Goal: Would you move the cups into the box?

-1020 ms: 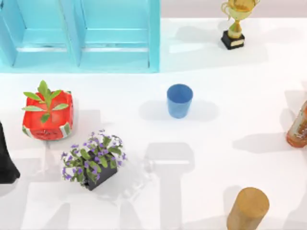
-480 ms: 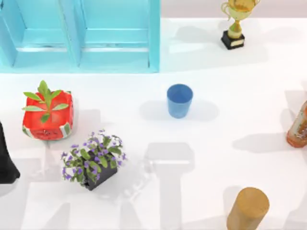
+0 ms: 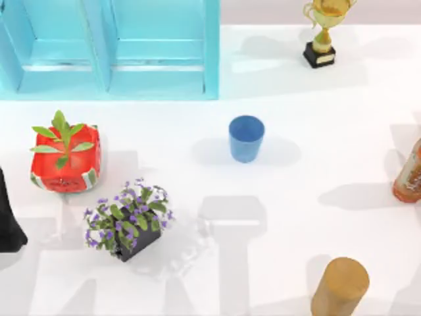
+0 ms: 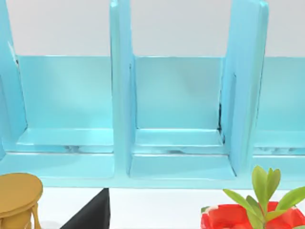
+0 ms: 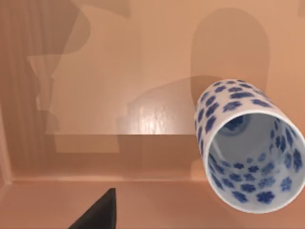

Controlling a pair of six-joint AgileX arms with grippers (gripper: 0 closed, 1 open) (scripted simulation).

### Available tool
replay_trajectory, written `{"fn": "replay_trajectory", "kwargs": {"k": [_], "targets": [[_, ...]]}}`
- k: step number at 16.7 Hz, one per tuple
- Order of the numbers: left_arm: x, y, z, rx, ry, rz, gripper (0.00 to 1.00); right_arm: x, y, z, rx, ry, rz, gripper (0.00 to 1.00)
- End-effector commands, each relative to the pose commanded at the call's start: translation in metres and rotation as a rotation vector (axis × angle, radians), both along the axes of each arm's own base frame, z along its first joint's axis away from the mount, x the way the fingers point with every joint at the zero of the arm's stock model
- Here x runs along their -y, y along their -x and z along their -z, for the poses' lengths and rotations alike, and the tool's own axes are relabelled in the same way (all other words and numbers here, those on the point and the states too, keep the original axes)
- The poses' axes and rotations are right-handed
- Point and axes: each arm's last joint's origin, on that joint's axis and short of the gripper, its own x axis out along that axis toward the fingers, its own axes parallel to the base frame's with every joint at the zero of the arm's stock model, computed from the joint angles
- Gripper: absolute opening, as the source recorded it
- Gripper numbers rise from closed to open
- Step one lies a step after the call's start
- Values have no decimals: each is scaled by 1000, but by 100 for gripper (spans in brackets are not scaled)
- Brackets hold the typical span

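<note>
The blue cup (image 3: 247,137) stands upright near the middle of the table, open end up, with nothing touching it. The turquoise box (image 3: 212,49) with inner dividers fills the far left; its compartments (image 4: 178,143) face the left wrist camera. A white cup with a dark-blue flower pattern (image 5: 250,145) stands on a tan-tinted surface in the right wrist view, apart from a dark tip of my right gripper (image 5: 95,214). A dark tip of my left gripper (image 4: 93,214) hangs in front of the box. A black part of my left arm (image 3: 8,224) sits at the table's left edge.
A red watermelon planter (image 3: 66,161) and a pot of purple flowers (image 3: 128,220) stand on the left. A gold trophy (image 3: 322,33) is at the far right, an orange bottle (image 3: 409,174) at the right edge, a tan cylinder (image 3: 340,288) at the front right.
</note>
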Motion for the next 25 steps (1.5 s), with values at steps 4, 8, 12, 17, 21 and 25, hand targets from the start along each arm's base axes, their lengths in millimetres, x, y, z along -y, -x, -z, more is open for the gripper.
{"fn": "replay_trajectory", "kwargs": {"k": [4, 8, 12, 17, 21, 25], "targets": [[0, 0, 0, 0, 0, 0, 100, 3, -2, -15, -7, -5, 0, 100], [0, 0, 0, 0, 0, 0, 100, 5, -5, -54, -9, -6, 0, 100], [0, 0, 0, 0, 0, 0, 100, 2, -2, -91, -2, -2, 0, 100], [0, 0, 0, 0, 0, 0, 100, 0, 0, -100, 0, 0, 0, 100], [0, 0, 0, 0, 0, 0, 100, -3, -12, -99, -12, -1, -4, 100], [0, 0, 0, 0, 0, 0, 100, -28, -77, -98, -32, 16, -9, 100]]}}
